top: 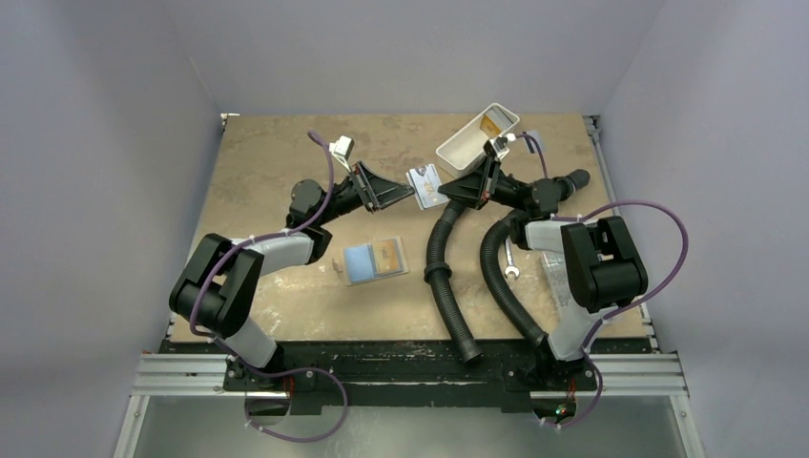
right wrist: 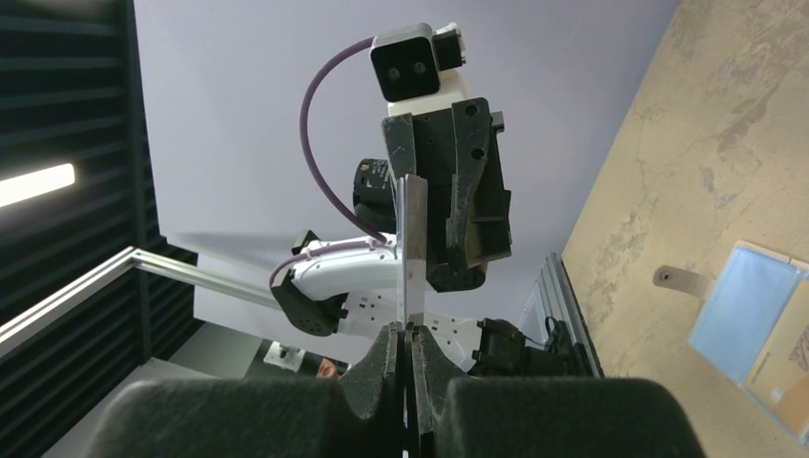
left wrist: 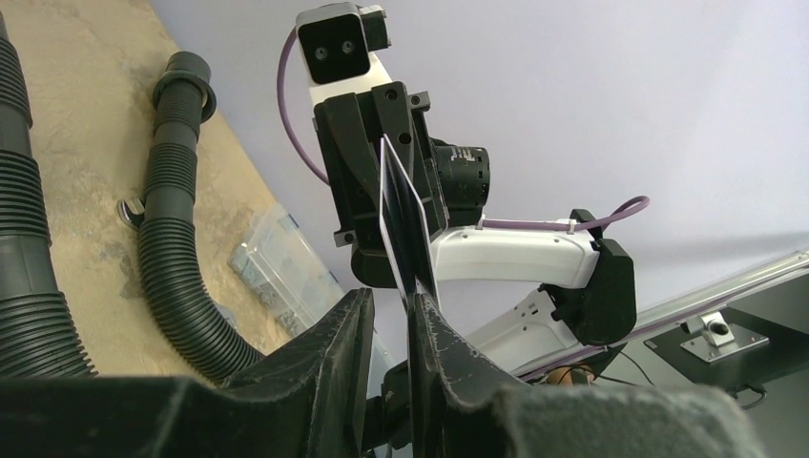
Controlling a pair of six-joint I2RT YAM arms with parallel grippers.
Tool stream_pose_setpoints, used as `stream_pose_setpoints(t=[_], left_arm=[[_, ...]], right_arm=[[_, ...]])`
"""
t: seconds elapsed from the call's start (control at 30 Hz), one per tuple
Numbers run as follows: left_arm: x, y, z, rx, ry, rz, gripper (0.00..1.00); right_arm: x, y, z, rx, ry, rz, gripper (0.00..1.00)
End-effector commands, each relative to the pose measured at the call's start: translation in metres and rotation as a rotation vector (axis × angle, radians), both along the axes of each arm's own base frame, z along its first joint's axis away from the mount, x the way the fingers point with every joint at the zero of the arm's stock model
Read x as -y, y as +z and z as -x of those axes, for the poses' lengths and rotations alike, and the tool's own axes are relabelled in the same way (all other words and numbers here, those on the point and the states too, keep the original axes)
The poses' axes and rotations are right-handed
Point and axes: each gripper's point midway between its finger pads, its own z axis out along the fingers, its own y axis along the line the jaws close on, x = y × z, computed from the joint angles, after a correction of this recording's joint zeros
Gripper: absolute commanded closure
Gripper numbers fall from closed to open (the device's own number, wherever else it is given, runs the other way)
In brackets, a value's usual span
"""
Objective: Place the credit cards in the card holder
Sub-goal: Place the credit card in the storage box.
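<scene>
A pale credit card hangs in the air between my two grippers, above the table's middle back. My right gripper is shut on one edge of it; the right wrist view shows the card edge-on, rising from the closed jaws. My left gripper is open around the opposite edge. In the left wrist view the card rests against the right finger, with a gap to the left one. The tan card holder lies open on the table, with a light blue card and an orange-tan card in it.
A white tray with an orange item in it stands at the back right. Two black corrugated hoses run from the near edge toward the middle. A small wrench lies beside the right one. A clear plastic box sits at the right.
</scene>
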Motion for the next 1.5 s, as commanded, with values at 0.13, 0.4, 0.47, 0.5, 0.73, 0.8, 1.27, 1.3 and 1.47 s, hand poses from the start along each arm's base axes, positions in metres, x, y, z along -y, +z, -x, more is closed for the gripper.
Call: stream_pose_setpoints(t=[0.13, 0.4, 0.47, 0.5, 0.73, 0.8, 1.27, 1.3, 1.47], left_arm=[[0.004, -0.01, -0.011, -0.007, 0.023, -0.045, 0.78], [0.015, -0.015, -0.017, -0.043, 0.002, -0.087, 0.79], [0.018, -0.009, -0.014, -0.046, -0.021, -0.057, 0.78], [0.019, -0.005, -0.013, -0.045, -0.034, -0.035, 0.78], [0.016, 0.016, 0.008, -0.039, -0.136, 0.16, 0.78], [0.015, 0.015, 0.01, -0.05, -0.146, 0.182, 0.81], [0.011, -0.019, -0.039, -0.135, 0.1, -0.124, 1.0], [0.012, -0.023, -0.044, -0.148, 0.107, -0.146, 1.0], [0.018, -0.029, -0.066, -0.175, 0.127, -0.176, 1.0]], right_arm=[[0.002, 0.037, 0.039, 0.336, 0.025, -0.064, 1.0], [-0.001, 0.027, 0.034, 0.327, 0.018, -0.04, 1.0], [-0.002, 0.023, 0.031, 0.321, 0.012, -0.025, 1.0], [-0.002, 0.022, 0.03, 0.32, 0.008, -0.018, 1.0], [-0.004, 0.012, 0.02, 0.306, -0.029, 0.023, 1.0], [-0.004, 0.011, 0.018, 0.303, -0.039, 0.029, 1.0], [-0.007, -0.024, -0.013, 0.216, -0.133, 0.189, 1.0], [-0.007, -0.027, -0.017, 0.213, -0.144, 0.212, 1.0], [-0.003, -0.04, -0.043, 0.18, -0.209, 0.307, 1.0]])
